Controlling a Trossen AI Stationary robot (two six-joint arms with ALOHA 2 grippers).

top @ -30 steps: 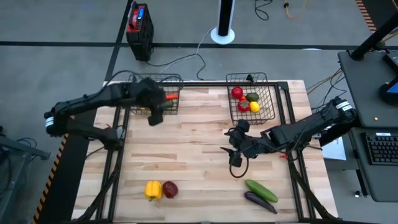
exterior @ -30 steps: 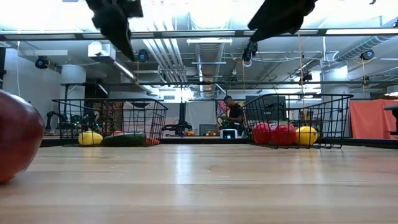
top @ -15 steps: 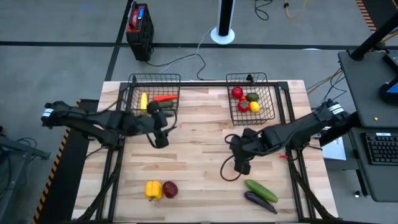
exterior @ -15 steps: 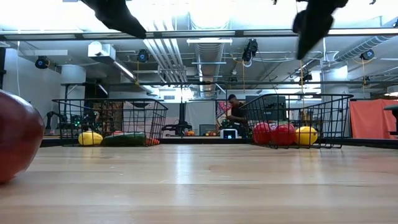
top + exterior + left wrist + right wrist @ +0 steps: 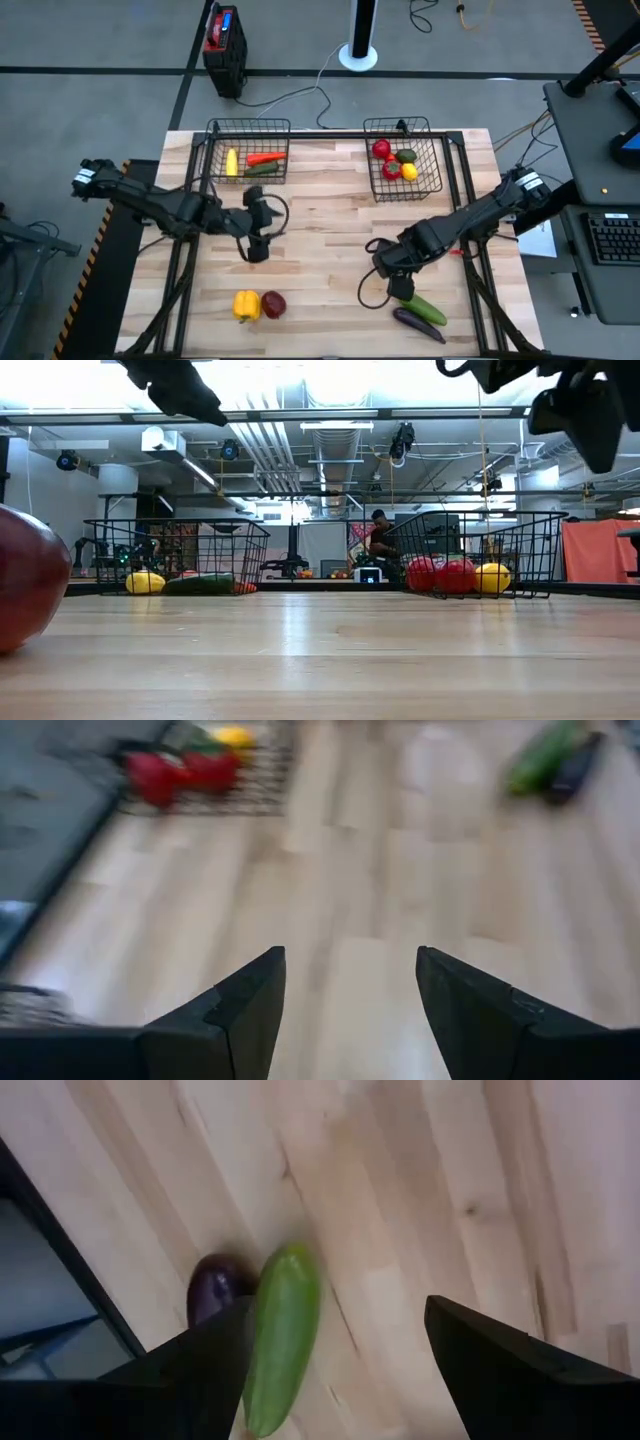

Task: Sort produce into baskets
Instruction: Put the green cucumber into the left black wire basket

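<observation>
Right hand (image 5: 398, 287) hangs open and empty right over the green cucumber (image 5: 282, 1335), eggplant (image 5: 212, 1291) beside it, seemingly lining up a pick; left hand (image 5: 256, 246) open, empty.

Robotics lab or workshop in large industrial hall. Low view: exposed ducts and pipes (image 5: 300, 445) under bright ceiling lights, black cameras hung on overhead rails (image 5: 403, 440), orange curtain (image 5: 598, 550) at right edge, person (image 5: 378, 542) seated at far bench among equipment. High view: grey concrete floor (image 5: 90, 110) with dark tape lines, loose cables (image 5: 300, 95) running to wooden table (image 5: 320, 240) on black frame, red-and-black box (image 5: 223, 45) on floor, white stand base (image 5: 358, 52), keyboard (image 5: 612, 238) on side desk at right edge
</observation>
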